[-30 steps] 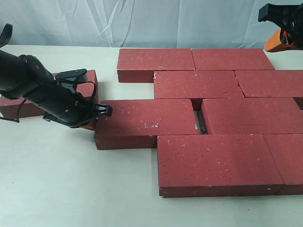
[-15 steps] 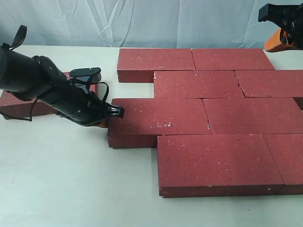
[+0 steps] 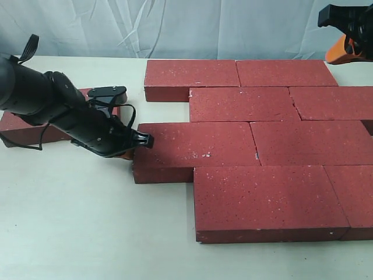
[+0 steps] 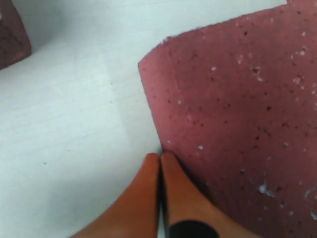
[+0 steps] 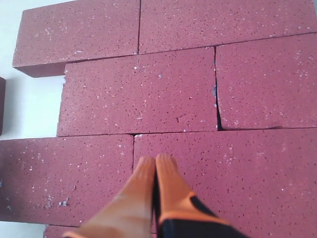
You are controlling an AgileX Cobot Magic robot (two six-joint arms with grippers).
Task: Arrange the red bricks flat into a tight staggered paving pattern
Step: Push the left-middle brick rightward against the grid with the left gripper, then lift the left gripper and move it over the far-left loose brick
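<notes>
The red bricks [image 3: 245, 105] lay flat on the pale bench [image 3: 87, 233] before a creased white curtain [image 3: 175, 29], a stray brick [image 3: 23, 133] at nine o'clock, the left jaws and right jaws each closed, empty.

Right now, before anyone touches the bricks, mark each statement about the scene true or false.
1. The left hand is shut, its tip against the end of the leftmost paving brick. True.
2. The right hand grips a brick. False: it is shut on nothing, held over the paved bricks.
3. A stray brick lies apart from the pattern, partly hidden by the left arm. True.
4. The bricks stand on edge. False: they lie flat.
</notes>
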